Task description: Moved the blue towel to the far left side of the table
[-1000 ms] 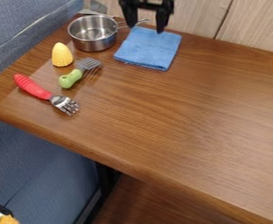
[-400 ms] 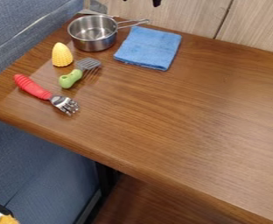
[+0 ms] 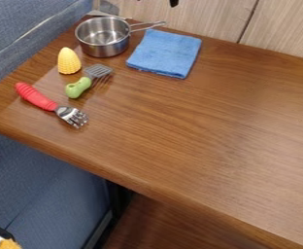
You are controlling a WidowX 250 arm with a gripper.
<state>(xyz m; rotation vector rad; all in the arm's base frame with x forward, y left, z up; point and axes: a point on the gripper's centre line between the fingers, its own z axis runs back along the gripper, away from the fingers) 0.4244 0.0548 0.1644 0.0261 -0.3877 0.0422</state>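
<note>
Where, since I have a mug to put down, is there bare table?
The widest bare patch of table runs from the fork and blue towel to the picture's right edge. A smaller one lies between towel, spatula and fork. It is crowded at upper left, among pot, corn and spatula.

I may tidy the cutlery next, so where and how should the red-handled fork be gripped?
I'd take the fork around the middle of its red handle, coming from straight above and closing across the handle's width. It lies flat, and the handle is thick, ridged and long, so it should hold better than the metal tines.
</note>
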